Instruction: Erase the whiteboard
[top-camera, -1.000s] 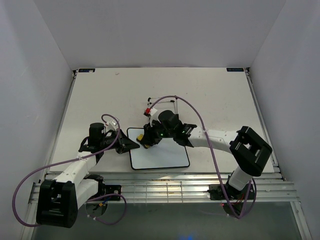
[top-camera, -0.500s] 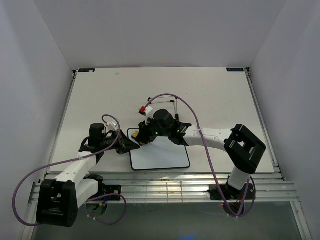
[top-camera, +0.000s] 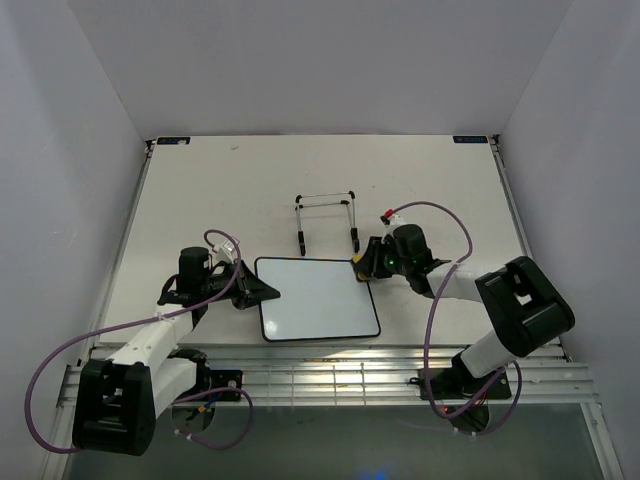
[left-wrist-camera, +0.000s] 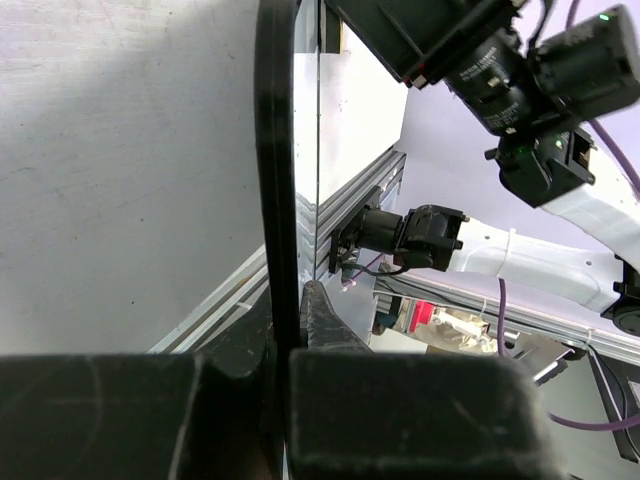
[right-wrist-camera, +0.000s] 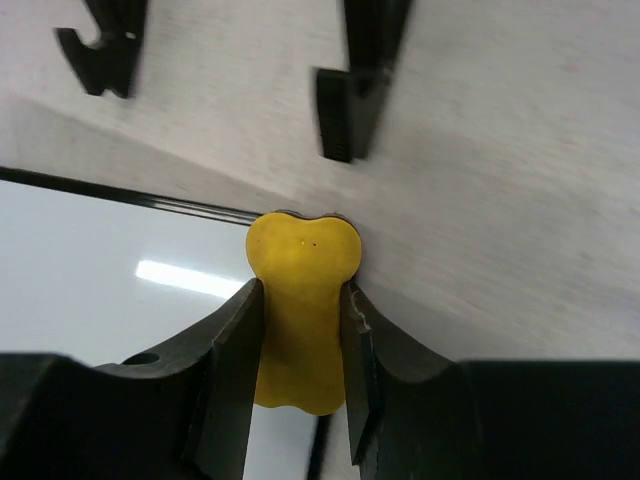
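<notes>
Near the middle of the desk's (top-camera: 200, 190) near edge the whiteboard (top-camera: 318, 298) rests tilted with its left side held up off the desk, its face looking blank from above, though faint marks would be too small to tell. The left claw (top-camera: 268, 291) is closed down to a narrow pinch on the board's left side, the thin black frame (left-wrist-camera: 277, 180) running between its fingers in the wrist view. The right claw (top-camera: 362, 268) is closed on the yellow eraser (right-wrist-camera: 302, 255), whose tip sits right at the board's far right corner, partly over the frame and the bare desk. A likely trouble from here is the eraser catching on the raised frame as it is drawn back onto the face and twisting in the fingers. A hard sideways wipe could also drag the board out of the left claw's slim hold, so that it pivots on the desk. The wire easel stand (right-wrist-camera: 345, 115) is just beyond that corner, toward the far edge, and a wide swing of the right wrist could knock it. The left arm reaches from the near left corner, elbow bent, with its wrist low and pointing rightward at the board. The right arm bends up from the near right corner and runs its forearm leftward, with the wrist low over the desk.
</notes>
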